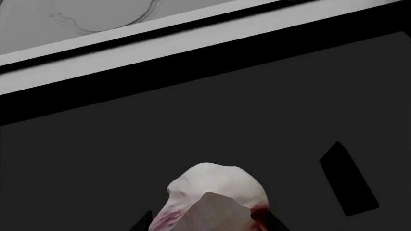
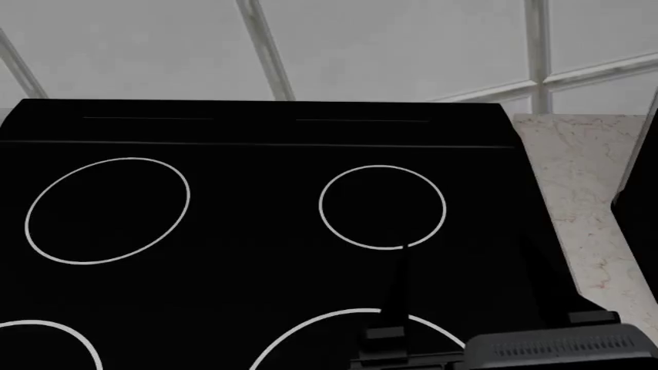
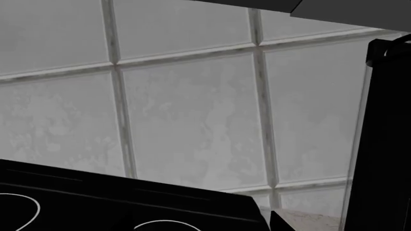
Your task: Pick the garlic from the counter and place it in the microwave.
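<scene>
The garlic (image 1: 215, 190), an off-white bulb with pinkish-red streaks, sits at the near edge of the left wrist view. My left gripper (image 1: 209, 225) is shut on it, with dark fingertips (image 1: 142, 222) on either side. It hangs over a flat dark grey surface (image 1: 192, 130). My right gripper (image 2: 473, 266) shows in the head view above the black stovetop (image 2: 236, 231); it is open and empty, its thin fingers (image 2: 396, 289) far apart. The cream veined counter (image 2: 586, 193) lies to the right of the stovetop. The left gripper is out of the head view.
A grey tiled wall (image 2: 391, 46) stands behind the stovetop. A tall dark body (image 3: 382, 144) rises at the right and also shows in the head view (image 2: 637, 193). A pale band (image 1: 160, 43) and a veined pale surface (image 1: 77, 17) lie beyond the dark grey surface.
</scene>
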`<state>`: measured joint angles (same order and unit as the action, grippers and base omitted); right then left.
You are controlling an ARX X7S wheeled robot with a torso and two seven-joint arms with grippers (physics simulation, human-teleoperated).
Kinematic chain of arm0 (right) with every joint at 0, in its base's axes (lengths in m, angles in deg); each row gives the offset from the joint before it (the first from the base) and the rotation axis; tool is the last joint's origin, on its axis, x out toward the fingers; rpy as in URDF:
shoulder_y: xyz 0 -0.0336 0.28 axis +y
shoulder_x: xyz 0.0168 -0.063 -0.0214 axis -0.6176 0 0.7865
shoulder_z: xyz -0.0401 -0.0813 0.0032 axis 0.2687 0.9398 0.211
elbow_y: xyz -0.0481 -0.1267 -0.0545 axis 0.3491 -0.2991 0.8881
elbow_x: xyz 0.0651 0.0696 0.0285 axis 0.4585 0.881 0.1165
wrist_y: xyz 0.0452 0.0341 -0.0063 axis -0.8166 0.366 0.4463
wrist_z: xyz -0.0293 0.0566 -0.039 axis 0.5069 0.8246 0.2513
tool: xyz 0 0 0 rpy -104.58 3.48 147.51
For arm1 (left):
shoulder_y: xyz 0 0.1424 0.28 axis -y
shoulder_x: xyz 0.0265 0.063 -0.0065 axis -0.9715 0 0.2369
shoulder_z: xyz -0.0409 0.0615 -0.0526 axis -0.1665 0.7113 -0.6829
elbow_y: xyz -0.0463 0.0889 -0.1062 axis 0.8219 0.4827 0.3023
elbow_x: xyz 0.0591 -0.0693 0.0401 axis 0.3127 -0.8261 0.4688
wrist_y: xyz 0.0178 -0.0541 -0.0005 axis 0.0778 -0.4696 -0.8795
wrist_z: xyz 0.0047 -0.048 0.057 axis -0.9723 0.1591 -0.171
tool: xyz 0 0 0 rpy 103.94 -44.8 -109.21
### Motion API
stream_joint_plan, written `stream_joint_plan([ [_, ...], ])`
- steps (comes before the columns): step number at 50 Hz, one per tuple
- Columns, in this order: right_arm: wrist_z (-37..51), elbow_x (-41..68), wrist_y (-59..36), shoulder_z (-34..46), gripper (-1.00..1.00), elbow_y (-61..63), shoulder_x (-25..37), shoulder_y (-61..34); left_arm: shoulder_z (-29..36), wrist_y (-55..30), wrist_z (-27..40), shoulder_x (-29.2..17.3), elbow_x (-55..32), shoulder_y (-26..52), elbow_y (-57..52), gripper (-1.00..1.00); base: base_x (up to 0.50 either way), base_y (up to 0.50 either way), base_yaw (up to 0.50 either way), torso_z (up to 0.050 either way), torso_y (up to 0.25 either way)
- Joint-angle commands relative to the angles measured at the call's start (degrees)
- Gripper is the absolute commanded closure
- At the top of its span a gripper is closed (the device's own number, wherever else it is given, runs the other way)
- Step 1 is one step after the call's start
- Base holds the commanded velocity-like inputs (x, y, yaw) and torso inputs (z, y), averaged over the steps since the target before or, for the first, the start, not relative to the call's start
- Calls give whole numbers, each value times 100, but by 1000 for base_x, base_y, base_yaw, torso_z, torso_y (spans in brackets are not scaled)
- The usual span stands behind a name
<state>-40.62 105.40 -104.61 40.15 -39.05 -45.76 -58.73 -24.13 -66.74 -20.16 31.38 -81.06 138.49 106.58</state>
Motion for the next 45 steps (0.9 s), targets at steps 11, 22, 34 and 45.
stream_joint_plan([
  [11, 8, 17, 26, 35, -100, -34, 26, 6, -57, -383, -12, 247, -182, 563, 1137, 100, 0, 0, 0, 0, 1],
  [22, 11, 18, 74, 52, -100, -66, 35, 31, -194, -528, 144, 338, -201, 766, 1637, 100, 0, 0, 0, 0, 0],
  [34, 28, 32, 85, 48, -100, -46, 58, 52, -421, -769, 340, 417, -215, 970, 2106, 100, 0, 0, 0, 0, 0],
  [45, 45, 64, 52, 39, -100, -9, 82, 44, -1228, -1282, 318, 620, 439, 1017, 2346, 100, 0, 0, 0, 0, 0],
])
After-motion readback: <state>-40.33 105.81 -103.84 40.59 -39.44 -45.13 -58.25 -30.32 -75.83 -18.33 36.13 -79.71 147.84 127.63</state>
